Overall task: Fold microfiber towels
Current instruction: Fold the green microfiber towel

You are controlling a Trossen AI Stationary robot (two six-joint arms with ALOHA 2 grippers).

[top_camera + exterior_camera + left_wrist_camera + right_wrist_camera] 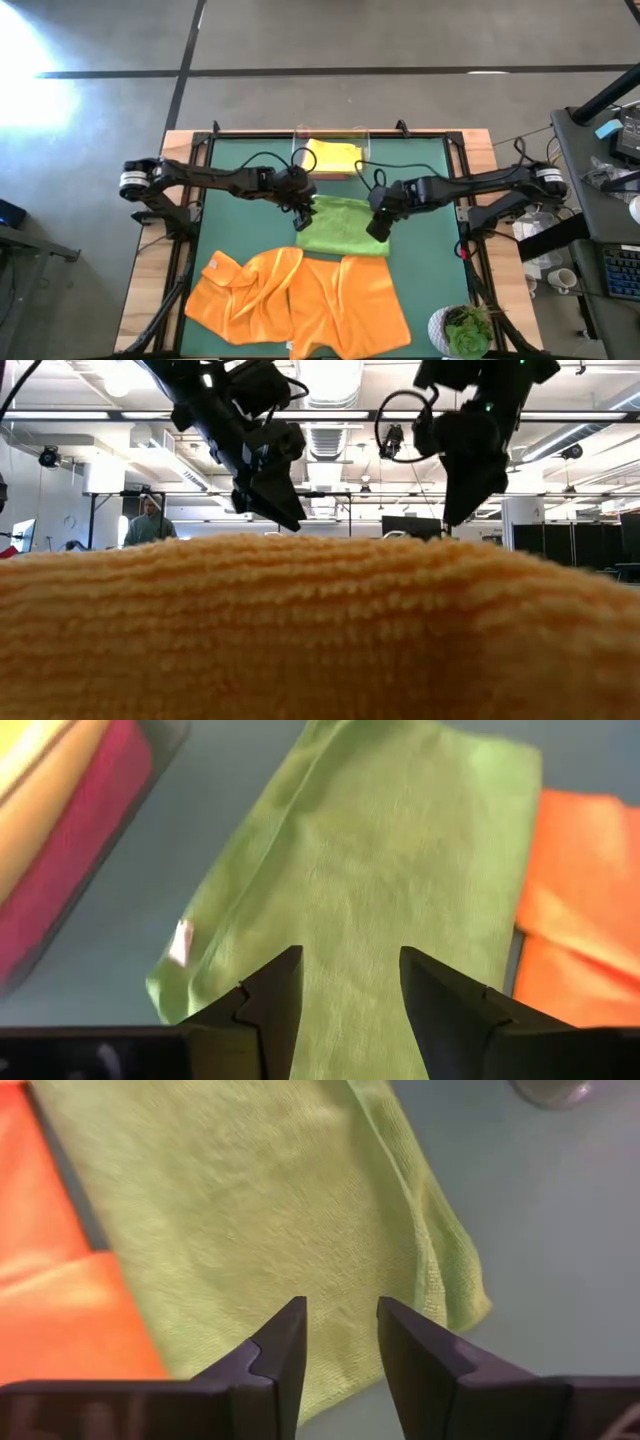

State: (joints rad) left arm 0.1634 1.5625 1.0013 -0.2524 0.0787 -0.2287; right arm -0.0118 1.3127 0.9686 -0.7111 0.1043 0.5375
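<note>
Plain bright cloths on a dark green table

The green towel is lime and unpatterned; two orange towels lie at its 6 o'clock, a yellow towel over a pink towel at 12 o'clock; both arms are black.

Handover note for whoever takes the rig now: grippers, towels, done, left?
Left gripper: jaws open, empty, over the green towel's left end.
Right gripper: jaws open, empty, over its right end.
Green towel lies folded at mid-table, apart from both grippers.
Yellow towel is folded in the clear tray at the back, pink towel beneath it.
Two orange towels lie rumpled at the front, unfolded.
Left: finish and stow green, then fold both orange.
</note>
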